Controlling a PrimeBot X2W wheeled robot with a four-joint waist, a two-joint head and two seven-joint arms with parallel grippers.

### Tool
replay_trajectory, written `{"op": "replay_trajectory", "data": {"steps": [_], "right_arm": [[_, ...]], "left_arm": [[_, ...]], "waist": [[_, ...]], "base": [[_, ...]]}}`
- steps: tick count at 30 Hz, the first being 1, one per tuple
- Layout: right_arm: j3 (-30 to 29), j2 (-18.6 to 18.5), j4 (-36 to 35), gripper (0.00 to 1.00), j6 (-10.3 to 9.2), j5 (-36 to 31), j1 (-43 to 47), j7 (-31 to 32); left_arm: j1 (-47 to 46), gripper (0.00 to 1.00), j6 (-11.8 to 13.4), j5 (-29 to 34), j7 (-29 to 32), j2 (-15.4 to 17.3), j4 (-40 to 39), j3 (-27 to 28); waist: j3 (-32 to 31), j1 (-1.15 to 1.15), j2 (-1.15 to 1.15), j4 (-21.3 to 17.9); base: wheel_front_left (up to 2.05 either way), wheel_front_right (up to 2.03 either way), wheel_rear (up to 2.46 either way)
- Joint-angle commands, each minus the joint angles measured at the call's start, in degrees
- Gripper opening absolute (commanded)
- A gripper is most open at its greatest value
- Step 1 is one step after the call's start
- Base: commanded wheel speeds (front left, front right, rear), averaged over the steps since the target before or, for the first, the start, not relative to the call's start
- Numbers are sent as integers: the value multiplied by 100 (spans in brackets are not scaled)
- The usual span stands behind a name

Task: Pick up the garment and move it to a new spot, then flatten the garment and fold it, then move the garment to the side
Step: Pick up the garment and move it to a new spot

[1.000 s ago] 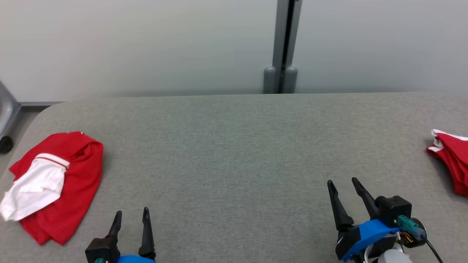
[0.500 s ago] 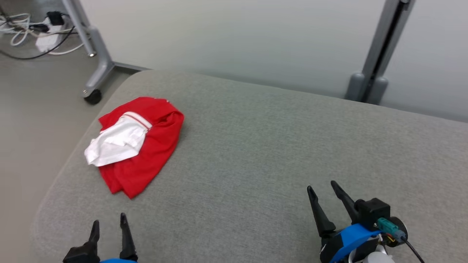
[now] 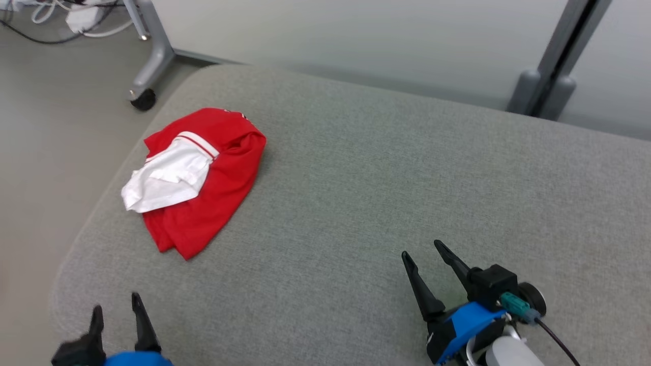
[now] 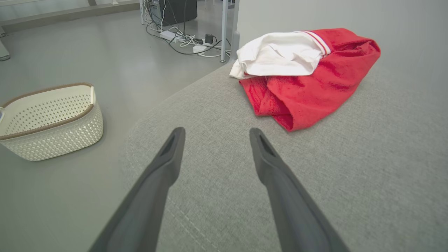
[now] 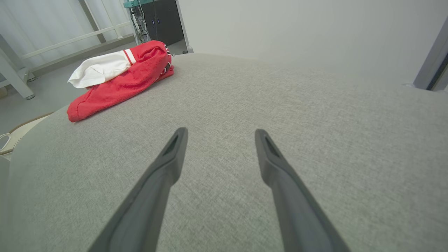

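turning left, view brings red garment [image 3: 213, 203] nearer centre

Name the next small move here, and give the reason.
Probably reach the left gripper forward to the garment: it lies bunched and untouched near the table corner, and that open gripper is the nearer one.

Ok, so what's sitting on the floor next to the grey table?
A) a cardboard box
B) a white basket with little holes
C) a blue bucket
B: the left wrist view shows a white basket with little holes standing on the floor beside the table.
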Motion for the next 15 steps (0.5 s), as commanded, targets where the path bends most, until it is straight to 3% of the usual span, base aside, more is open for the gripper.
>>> {"op": "replay_trajectory", "data": {"steps": [1, 9, 15], "right_arm": [[-5, -20, -48, 100, -2, -118, -131, -18], [110, -107, -390, 100, -1, -431, -515, -18], [227, -235, -718, 100, -1, -433, -689, -18]], "left_arm": [[-329, 100, -45, 71, -2, -3, -10, 97], [-1522, 100, -221, 317, -1, 294, 287, 610], [-2476, 100, -406, 419, -2, 691, 966, 739]], "waist": [[148, 0, 0, -66], [916, 0, 0, -454], [1336, 0, 0, -656]], "base": [[0, 0, 0], [0, 0, 0], [0, 0, 0]]}}
